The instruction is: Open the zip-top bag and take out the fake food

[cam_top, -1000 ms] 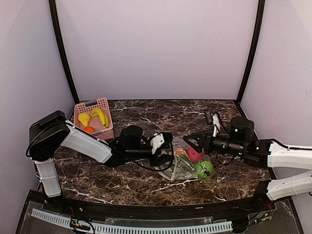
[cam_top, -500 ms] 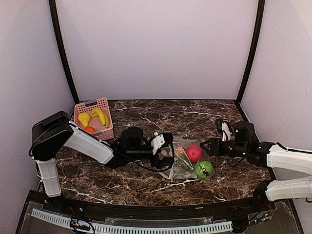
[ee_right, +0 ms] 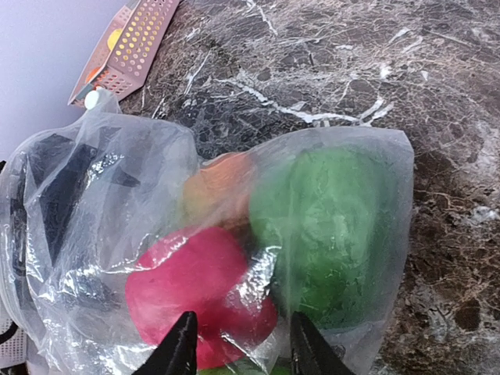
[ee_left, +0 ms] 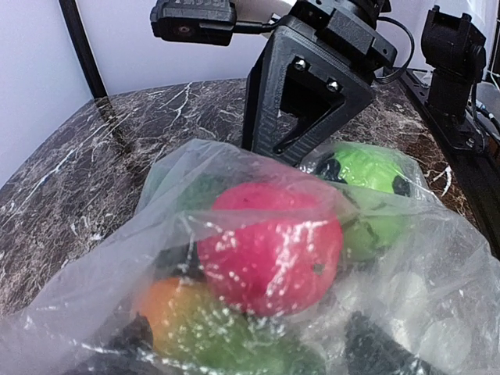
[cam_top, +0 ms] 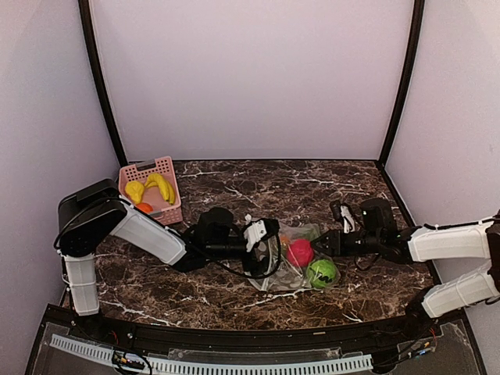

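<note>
Zip-top bag (cam_top: 291, 262), pink-red ball (cam_top: 300, 252) and green ball (cam_top: 321, 272) inside, is recorded at the table's (cam_top: 234, 183) centre-front, lying 9-to-3 between both arms: left fingers (ee_left: 375, 344) are spread at its 9 o'clock end, right fingers (ee_right: 181, 348) half-closed at 3 o'clock, grip undetermined.

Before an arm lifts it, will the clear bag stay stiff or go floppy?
Probably floppy: the bag is thin, creased plastic draped over its contents, so it should sag. The red ball and green ball inside are round and may roll, shifting the load. Its shiny film might slip.
</note>
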Controlling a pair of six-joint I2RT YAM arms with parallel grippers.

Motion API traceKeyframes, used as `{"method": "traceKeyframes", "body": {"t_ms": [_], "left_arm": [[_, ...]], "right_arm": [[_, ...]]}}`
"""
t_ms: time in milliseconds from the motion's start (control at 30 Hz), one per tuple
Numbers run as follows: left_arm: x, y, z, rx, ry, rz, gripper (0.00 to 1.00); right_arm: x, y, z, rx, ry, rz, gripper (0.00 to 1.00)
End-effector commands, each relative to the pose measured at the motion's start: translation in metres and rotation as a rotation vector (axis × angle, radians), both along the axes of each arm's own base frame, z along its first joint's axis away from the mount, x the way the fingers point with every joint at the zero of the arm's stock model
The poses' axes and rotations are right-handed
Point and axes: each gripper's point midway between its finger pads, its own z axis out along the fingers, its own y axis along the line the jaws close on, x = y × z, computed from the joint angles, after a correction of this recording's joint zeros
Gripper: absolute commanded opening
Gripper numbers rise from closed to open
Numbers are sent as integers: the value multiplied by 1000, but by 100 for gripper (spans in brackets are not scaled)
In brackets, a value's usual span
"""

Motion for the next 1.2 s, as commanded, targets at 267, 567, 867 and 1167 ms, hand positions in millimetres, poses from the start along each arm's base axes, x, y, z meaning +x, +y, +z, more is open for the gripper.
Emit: {"method": "traceKeyframes", "body": {"t_ms": [267, 567, 867, 1167], "left_arm": [[-4, -14, -6, 30, -13, -43, 88], [-9, -30, -23, 113, -19, -81, 89], [-4, -36, -27, 132, -24, -67, 80], [-10, -14, 0, 86, -59, -28, 57]], "right_arm": [[-7, 12, -6, 75, 17, 63, 5], [-12, 19, -12, 77, 27, 92, 0], [-15, 25, -17, 64, 34, 105, 0], [-11, 15, -18, 34, 14, 53, 0]]}}
